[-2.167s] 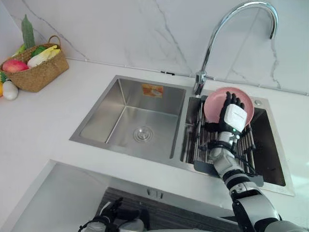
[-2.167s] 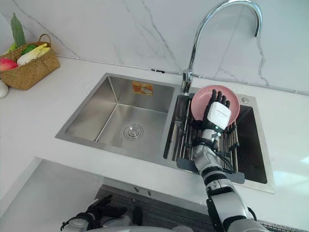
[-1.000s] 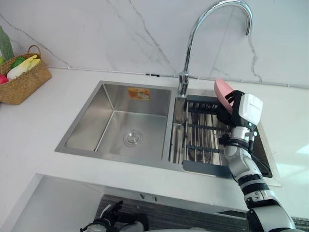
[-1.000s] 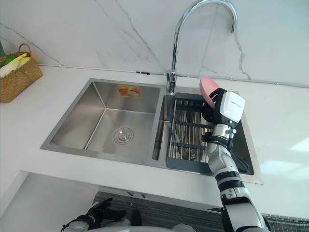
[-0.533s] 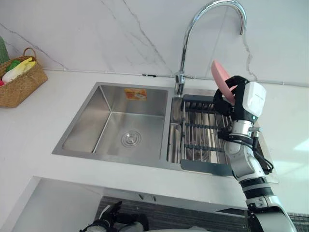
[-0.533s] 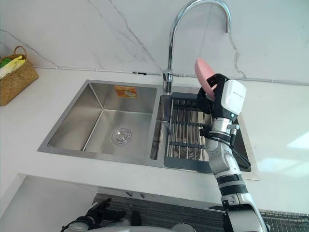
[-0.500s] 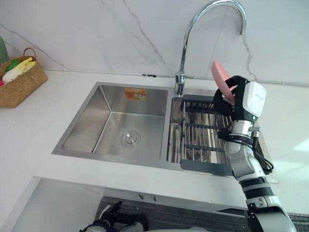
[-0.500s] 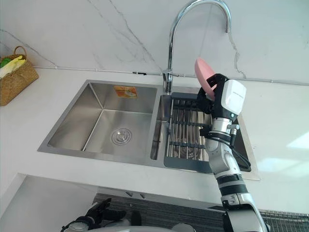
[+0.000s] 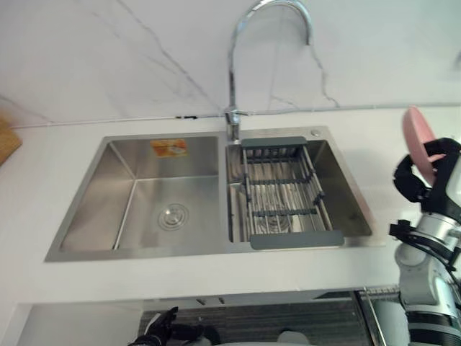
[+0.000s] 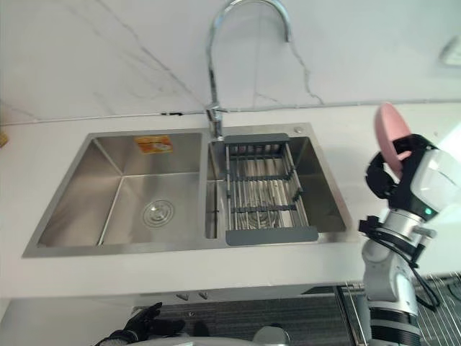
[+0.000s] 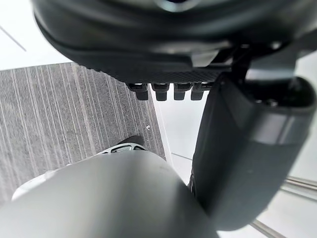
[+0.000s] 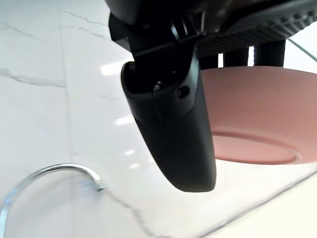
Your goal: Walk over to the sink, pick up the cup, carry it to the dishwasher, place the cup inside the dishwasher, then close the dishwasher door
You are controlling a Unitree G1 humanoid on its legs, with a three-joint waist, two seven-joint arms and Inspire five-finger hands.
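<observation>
1. My right hand [image 10: 387, 180] was clenched on a pink plate [image 10: 390, 132]. It was a shallow plate, not a cup.
2. I held it on edge, up in the air to the right of the sink [image 10: 94, 167], over the white counter [image 10: 328, 115]. It was well clear of the grey rack [image 10: 265, 189] and the tap [image 10: 213, 50].
3. In my right wrist view my fingers [image 12: 277, 49] hooked over the rim and my thumb [image 12: 171, 124] lay against the plate's underside. The grip sat at the edge, not the middle.
4. I judged the plate stiff and fairly light, with a smooth face that could slide in a pinch like this.
5. It looked breakable, so a knock on the counter edge would have been the risk.
6. I reckoned the rim was the right place to hold it. A thumb pressed nearer the raised ring underneath might have steadied it against swinging.
7. My left hand [image 9: 163, 326] hung below the counter top, fingers relaxed and holding nothing.
</observation>
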